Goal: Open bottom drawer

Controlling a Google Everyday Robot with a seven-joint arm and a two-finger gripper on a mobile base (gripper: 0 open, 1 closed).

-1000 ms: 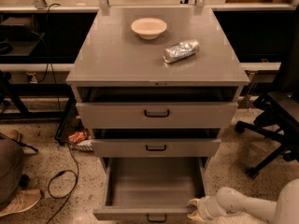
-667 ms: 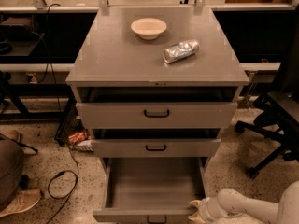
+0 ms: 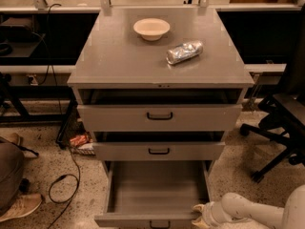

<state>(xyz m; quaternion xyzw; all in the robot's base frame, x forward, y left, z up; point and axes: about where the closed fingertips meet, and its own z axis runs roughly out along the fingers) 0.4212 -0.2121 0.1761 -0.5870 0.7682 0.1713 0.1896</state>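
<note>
The bottom drawer [image 3: 157, 190] of the grey metal cabinet is pulled far out, showing its plain grey inside. Its front panel lies at the bottom edge of the view, with the small black handle [image 3: 159, 224] partly cut off. My gripper [image 3: 199, 214] is at the drawer's front right corner, at the end of the white arm [image 3: 257, 211] that comes in from the lower right. The middle drawer [image 3: 158, 151] and the taller top drawer [image 3: 159, 117] above it are each pulled out a little.
A cream bowl [image 3: 151, 28] and a silver can [image 3: 184, 52] lie on the cabinet top. A black office chair [image 3: 281, 123] stands to the right. A black cable [image 3: 66, 175] and a person's shoe [image 3: 16, 206] lie on the floor to the left.
The gripper and arm have shifted slightly at the drawer's front right corner. The drawer stays pulled out as before.
</note>
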